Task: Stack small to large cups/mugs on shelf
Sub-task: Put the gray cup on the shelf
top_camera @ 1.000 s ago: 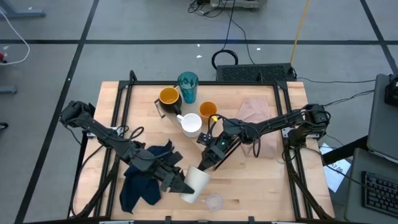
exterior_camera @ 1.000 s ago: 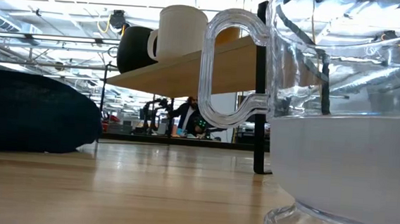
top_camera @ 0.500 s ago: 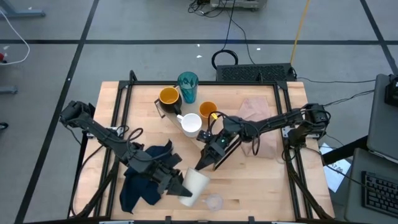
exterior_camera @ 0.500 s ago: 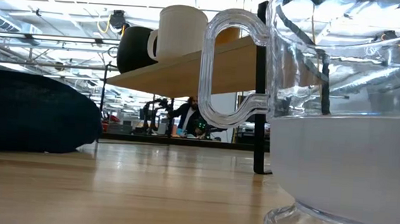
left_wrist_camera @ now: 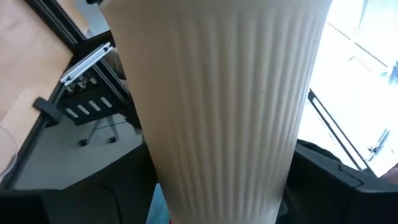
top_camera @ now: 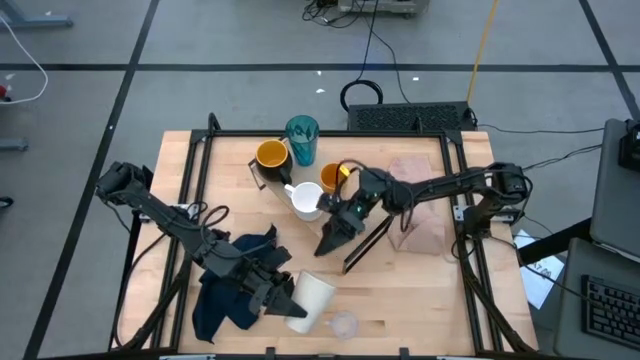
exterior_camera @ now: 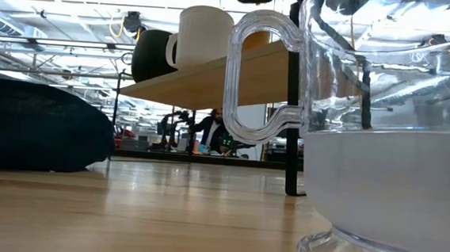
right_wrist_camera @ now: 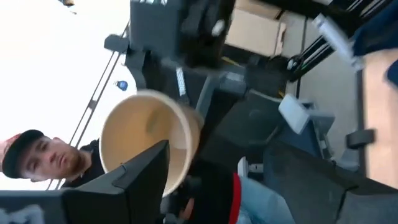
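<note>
Lower centre of the high view: I see my left gripper [top_camera: 292,300] grasping the beige-grey cup [top_camera: 313,297], held tilted above the surface [top_camera: 420,290], beside the dark blue cloth [top_camera: 228,290] and the small clear cup [top_camera: 344,325]. Centre: my right gripper [top_camera: 330,240] hangs released, its fingers spread around nothing, just below the white mug [top_camera: 306,201]. The shelf [top_camera: 290,185] above carries the yellow-orange mug [top_camera: 271,157], teal tumbler [top_camera: 302,138] and small orange cup [top_camera: 334,178].
</note>
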`<state>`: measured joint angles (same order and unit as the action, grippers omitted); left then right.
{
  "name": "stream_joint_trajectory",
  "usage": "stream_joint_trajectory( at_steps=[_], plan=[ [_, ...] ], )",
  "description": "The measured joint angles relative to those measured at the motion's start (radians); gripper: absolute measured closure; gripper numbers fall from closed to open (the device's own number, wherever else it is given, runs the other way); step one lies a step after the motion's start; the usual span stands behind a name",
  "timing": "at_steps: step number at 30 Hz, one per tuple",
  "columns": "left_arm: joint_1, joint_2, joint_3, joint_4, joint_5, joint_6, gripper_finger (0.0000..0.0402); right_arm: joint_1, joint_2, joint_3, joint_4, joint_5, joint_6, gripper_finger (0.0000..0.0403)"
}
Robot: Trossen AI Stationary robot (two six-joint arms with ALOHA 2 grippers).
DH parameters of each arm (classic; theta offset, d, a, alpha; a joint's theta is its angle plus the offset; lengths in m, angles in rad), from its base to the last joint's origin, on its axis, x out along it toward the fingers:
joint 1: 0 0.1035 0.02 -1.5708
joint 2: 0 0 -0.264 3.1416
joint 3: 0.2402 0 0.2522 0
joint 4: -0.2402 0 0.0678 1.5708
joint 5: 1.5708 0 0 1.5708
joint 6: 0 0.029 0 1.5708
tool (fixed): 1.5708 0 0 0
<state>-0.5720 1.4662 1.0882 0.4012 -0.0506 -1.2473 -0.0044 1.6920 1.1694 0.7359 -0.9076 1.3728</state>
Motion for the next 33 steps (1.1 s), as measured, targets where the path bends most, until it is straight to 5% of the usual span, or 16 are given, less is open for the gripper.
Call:
stream_joint_trajectory(
  at_steps=[10, 19, 33],
  plan=[
    [0.010, 0.000, 0.000, -0.001, -0.006, 0.088, 0.0102, -0.164, -0.050, 0.000, 0.001, -0.064, -0.019, 0.0133],
    [0.090, 0.000, 0.000, -0.008, -0.045, 0.245, 0.0109, -0.316, -0.241, 0.000, 0.001, -0.092, -0.029, 0.0133],
    [0.229, 0.000, 0.000, -0.158, -0.264, 0.498, 0.0109, -0.395, -0.555, 0.000, -0.034, -0.016, -0.023, 0.0133]
  ],
)
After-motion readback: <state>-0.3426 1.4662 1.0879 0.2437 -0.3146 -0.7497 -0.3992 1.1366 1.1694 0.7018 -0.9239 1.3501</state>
